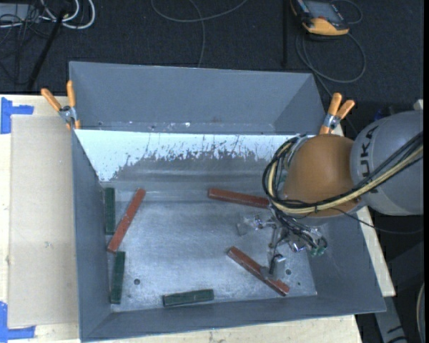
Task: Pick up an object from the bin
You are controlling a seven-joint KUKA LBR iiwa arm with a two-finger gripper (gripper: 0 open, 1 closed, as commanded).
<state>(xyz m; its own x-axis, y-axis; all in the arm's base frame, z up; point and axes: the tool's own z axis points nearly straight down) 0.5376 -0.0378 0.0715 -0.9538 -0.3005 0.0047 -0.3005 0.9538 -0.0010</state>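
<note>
My gripper [277, 263] hangs low in the bin's right part, under the orange cover. Its tip is right over a red-brown flat bar [252, 266] that lies slanted on the floor at the lower right, and seems to touch the bar near its middle. A second red-brown bar [237, 197] lies a little farther back, near the rear wall, just left of the gripper's body. Nothing is visibly held.
Along the left side lie a long red-brown bar [126, 220] and two dark green bars [109, 209] [117, 277]. Another dark green bar [188, 299] rests by the front wall. The arm and its cables cover the bin's right edge.
</note>
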